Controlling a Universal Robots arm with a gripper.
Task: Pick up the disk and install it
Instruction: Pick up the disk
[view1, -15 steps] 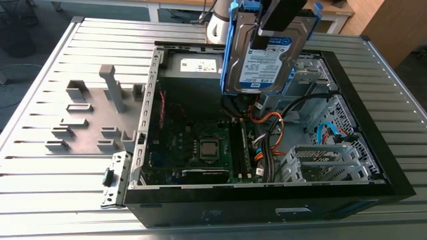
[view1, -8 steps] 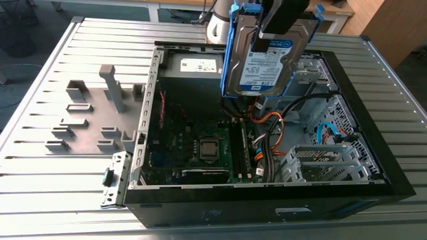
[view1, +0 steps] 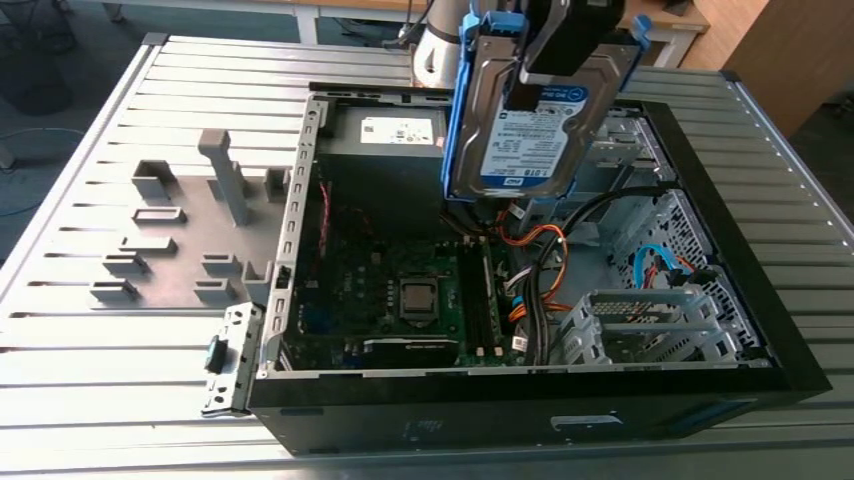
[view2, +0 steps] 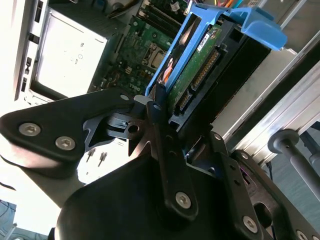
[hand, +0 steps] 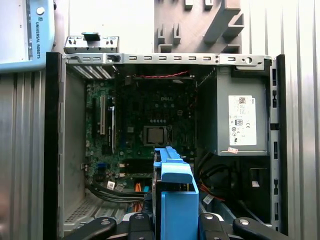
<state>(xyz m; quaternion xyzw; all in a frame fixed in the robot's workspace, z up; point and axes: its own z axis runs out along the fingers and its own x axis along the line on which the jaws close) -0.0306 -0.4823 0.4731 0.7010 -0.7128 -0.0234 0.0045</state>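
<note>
Gripper: clenched on the disk; in the first wrist view its black fingers sit on either side of the blue carrier.
Disk: held on edge in the upper centre of the exterior view, above the open computer case, label facing the camera. It touches no part of the case.
Disk underside: in the second wrist view the green circuit board side shows inside the blue frame.
Power supply: grey box with a white sticker, at the far end of the case, just to the exterior view's left of the disk.
Motherboard: flat on the case floor, processor exposed.
Drive cage: silver, at the lower right of the case, beside orange cables.
Table: slatted metal, carrying the case and a grey fixture plate to the exterior view's left.
</note>
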